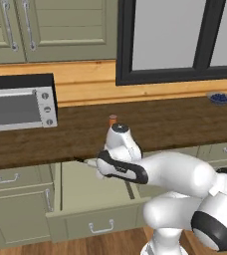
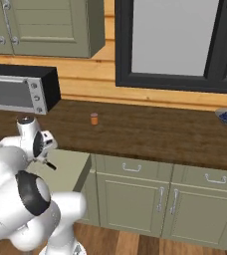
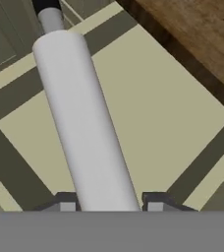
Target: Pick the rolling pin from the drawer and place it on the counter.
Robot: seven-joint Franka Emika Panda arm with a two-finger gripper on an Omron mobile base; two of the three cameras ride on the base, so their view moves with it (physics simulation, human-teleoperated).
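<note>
The white rolling pin (image 3: pixel 82 118) runs up from between my finger tips, its black handle (image 3: pixel 45 6) at the far end. My gripper (image 3: pixel 106 204) is shut on it. In the left base view the gripper (image 1: pixel 98 164) hangs over the open drawer (image 1: pixel 93 221), just below the counter (image 1: pixel 160 124) edge, and the rolling pin's tip (image 1: pixel 87 162) sticks out to the left. The right base view shows the pin's dark handle (image 2: pixel 51 166) poking out of the hand above the drawer's pale inside (image 2: pixel 68 169). The counter's edge (image 3: pixel 197 34) lies to the pin's upper right.
A small orange-brown jar (image 1: pixel 112 119) stands on the counter right behind the hand. A toaster oven (image 1: pixel 18 102) sits at the counter's left. A bowl of blueberries (image 1: pixel 220 98) is at the far right. Wall cabinets (image 1: pixel 60 25) hang above.
</note>
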